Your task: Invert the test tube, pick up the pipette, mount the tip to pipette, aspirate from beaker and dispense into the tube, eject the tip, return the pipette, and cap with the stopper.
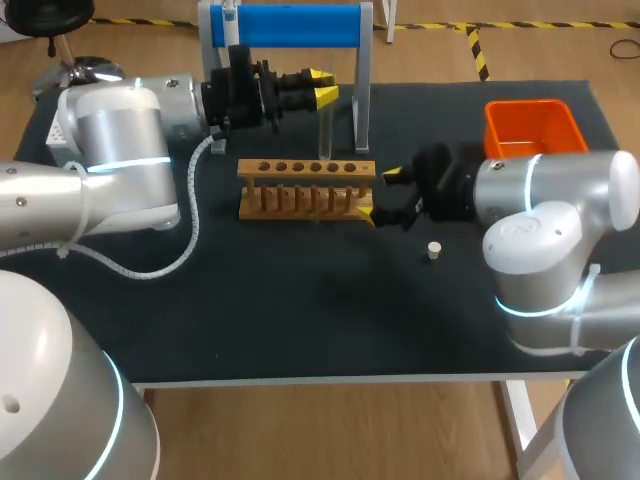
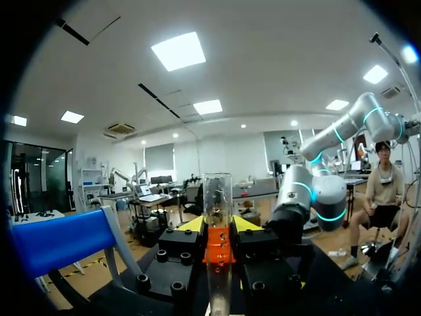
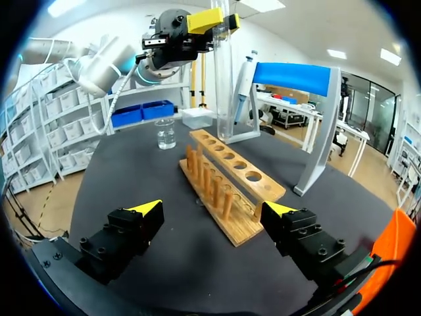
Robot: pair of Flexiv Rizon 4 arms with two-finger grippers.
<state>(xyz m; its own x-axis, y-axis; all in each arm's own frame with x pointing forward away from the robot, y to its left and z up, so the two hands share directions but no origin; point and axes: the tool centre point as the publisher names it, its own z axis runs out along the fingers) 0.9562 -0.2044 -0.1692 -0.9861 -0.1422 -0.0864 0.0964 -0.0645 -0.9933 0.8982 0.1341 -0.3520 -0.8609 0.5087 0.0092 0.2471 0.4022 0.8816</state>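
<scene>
Now left gripper (image 1: 323, 86) clamps clear cylindrical tube (image 1: 324, 135).

A matt black tabletop (image 1: 300, 320) with a pale front edge stands on a white leg (image 1: 522, 425) over a light wooden floor (image 1: 330, 430). Yellow-and-black hazard tape (image 1: 478, 52) runs across the floor behind it. In the left wrist view a white ceiling (image 2: 263, 72) carries bright rectangular light panels (image 2: 179, 51). The right wrist view shows white shelving (image 3: 39, 125) stacked with pale bins
</scene>
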